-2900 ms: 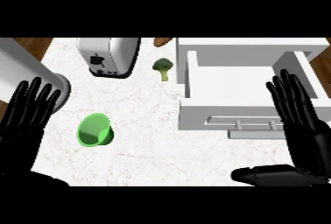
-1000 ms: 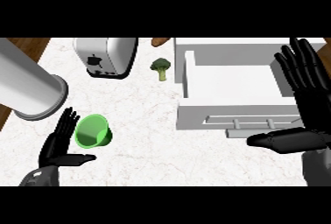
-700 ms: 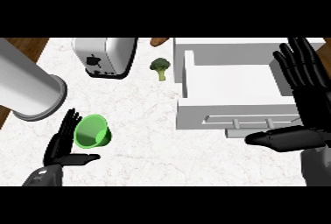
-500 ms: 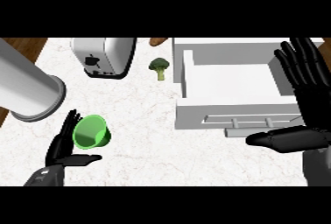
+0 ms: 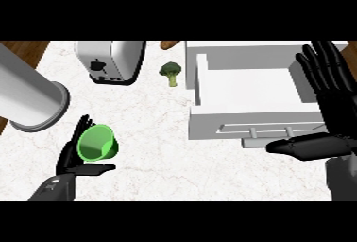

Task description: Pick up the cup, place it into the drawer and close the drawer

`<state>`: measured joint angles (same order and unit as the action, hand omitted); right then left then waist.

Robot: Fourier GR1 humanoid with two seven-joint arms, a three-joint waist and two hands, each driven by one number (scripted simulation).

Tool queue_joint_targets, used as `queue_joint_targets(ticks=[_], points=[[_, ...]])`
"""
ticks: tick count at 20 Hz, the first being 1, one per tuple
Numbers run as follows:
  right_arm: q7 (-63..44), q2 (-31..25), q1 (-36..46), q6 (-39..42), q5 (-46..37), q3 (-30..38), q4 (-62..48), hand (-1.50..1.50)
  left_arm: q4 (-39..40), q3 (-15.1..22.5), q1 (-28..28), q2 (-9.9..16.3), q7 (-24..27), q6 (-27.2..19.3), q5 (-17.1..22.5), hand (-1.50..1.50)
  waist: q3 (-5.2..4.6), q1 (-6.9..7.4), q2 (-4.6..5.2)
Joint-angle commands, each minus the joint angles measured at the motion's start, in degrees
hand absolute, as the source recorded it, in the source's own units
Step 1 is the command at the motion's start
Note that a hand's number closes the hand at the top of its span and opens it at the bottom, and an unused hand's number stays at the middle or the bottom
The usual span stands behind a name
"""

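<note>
Down near the lower left of the tabletop [image 5: 160,156], the green cup [image 5: 97,142] stands upright, its open mouth turned toward the camera. The left robot hand [image 5: 75,158] is right against it: the fingers reach up behind the cup's left side and the thumb sticks out just below it, so the hand cups it from the side and below, touching or nearly so, without being curled round it. Well to the right of the cup stands the white drawer [image 5: 247,101], pulled open, with a bare white inside and a handle bar on its front. The right robot hand [image 5: 327,80] shows at the drawer's right edge, fingers straight and spread, pointing up, holding nothing; its thumb juts left below the drawer's front corner. Above the cup, toward the back of the tabletop, sits a silver toaster [image 5: 111,61]. Between the toaster and the drawer lies a small piece of broccoli [image 5: 169,72]. Just left of and above the cup stands a big grey metal cylinder [image 5: 31,97], close to the cup's rim.
</note>
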<state>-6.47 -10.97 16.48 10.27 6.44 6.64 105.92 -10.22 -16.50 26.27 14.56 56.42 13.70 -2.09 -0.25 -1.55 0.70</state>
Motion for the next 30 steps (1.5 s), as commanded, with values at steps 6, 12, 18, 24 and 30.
queue_joint_targets(ticks=[6,12,18,24,30], points=[[1.95,-0.66,0.12,1.60,1.19,1.21,-2.65,-1.50,0.40,0.06,3.37,-2.97,1.58,8.96,0.69,-1.50,0.04,-0.02,0.02],[-0.56,-0.71,2.10,0.43,0.81,0.91,-1.55,-1.50,-4.09,0.58,0.45,-2.23,11.57,3.29,-0.50,1.50,-0.05,0.10,0.14],[1.24,-1.96,0.20,2.22,1.05,1.86,-2.58,-1.50,-5.86,-2.26,3.18,-3.35,13.39,-3.02,1.35,1.50,0.05,0.12,0.02],[-1.98,-0.57,-0.87,0.37,1.60,1.40,0.87,-1.50,-7.49,-7.67,2.37,-5.72,14.92,-9.02,6.20,1.50,0.08,0.37,-0.25],[-0.82,-2.98,-1.74,3.21,3.50,3.60,-0.45,-1.50,-11.78,-3.00,8.23,-9.37,10.38,-3.92,4.11,1.50,0.22,0.85,-0.56]])
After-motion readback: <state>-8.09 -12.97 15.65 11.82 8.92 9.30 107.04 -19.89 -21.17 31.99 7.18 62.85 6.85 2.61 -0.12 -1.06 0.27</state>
